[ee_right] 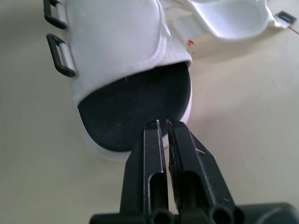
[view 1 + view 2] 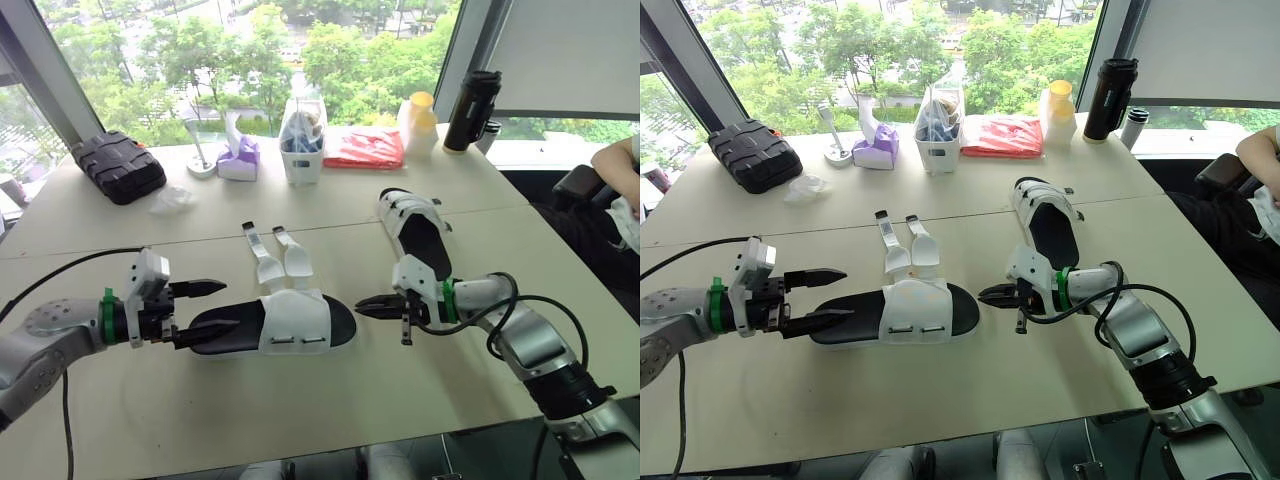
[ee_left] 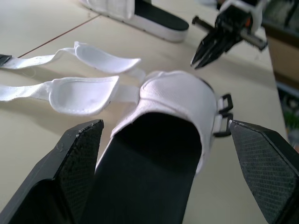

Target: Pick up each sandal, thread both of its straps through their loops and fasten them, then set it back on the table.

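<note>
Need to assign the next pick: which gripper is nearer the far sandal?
Right. The right gripper sits shut just beside the near end of the far sandal; the left gripper is farther off, open around the heel end of the near sandal.

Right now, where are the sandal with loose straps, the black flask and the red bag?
sandal with loose straps (image 2: pixel 295 322): left eye view, on its white upper.
black flask (image 2: pixel 472 112): left eye view, on its body.
red bag (image 2: pixel 365 148): left eye view, on its middle.
</note>
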Available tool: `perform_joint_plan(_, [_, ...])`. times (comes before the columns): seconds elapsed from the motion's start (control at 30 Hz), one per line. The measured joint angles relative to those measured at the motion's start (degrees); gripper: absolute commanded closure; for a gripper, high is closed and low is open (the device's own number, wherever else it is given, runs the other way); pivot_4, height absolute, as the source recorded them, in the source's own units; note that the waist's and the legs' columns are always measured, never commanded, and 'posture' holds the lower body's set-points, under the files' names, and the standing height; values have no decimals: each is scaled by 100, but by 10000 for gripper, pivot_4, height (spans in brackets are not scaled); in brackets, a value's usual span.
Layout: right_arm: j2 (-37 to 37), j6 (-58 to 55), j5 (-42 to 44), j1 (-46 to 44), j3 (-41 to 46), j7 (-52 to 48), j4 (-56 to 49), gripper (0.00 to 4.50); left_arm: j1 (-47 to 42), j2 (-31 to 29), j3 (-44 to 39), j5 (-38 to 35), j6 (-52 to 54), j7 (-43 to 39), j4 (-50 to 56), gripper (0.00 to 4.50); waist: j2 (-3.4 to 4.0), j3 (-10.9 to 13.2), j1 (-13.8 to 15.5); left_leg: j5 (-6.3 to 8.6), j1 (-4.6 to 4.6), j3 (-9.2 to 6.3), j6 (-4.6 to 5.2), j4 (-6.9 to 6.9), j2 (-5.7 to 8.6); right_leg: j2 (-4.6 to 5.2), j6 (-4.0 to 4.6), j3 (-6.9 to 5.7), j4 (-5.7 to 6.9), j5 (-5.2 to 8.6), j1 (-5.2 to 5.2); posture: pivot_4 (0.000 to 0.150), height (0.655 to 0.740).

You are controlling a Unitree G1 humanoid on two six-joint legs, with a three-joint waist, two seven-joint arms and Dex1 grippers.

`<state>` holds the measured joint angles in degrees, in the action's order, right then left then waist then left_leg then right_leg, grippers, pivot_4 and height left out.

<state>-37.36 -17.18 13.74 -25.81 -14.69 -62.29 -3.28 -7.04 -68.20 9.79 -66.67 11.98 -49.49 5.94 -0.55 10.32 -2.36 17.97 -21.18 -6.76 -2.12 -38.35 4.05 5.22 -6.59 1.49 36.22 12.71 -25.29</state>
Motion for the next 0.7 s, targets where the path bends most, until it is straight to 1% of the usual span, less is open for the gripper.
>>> perform_joint_plan(0.17, [226,160,-45,4,-80,-55,139,44585,23,687,-381,4,1041,277,-60,0,0,0,0,0,6,0,-1,1,1,0,2,0,-1,-1,5,1500,7400])
perform_joint_plan(0.27, [361,331,-188,5,-206,-87,328,44585,-118,1166,-508,130,1504,467,-312,0,0,-1,5,-2,7,0,-4,0,1,0,4,0,0,-2,4,1500,7400])
perform_joint_plan(0.37, [520,523,-319,11,-353,-119,455,44585,-448,1677,-695,284,1911,712,-772,0,-4,-4,12,-4,7,-1,-8,0,2,1,7,0,0,-4,4,1500,7400])
perform_joint_plan(0.5, [687,674,-410,7,-471,-151,518,44585,-834,2160,-1048,425,2376,916,-1233,0,-4,-6,14,-6,8,-6,-11,0,2,2,8,0,-1,-5,3,1500,7400])
perform_joint_plan(0.67, [941,984,-561,-75,-616,-231,714,44585,-1403,2920,-1297,436,3187,1231,-1936,0,-7,-13,17,-9,13,-16,-17,0,5,2,10,0,1,-7,6,1500,7400])
perform_joint_plan(0.7, [957,1032,-575,-86,-635,-249,731,44585,-1456,3038,-1355,436,3326,1265,-2019,0,-8,-14,-1,-22,13,-21,-40,0,4,3,10,1,1,-7,5,1500,7400])
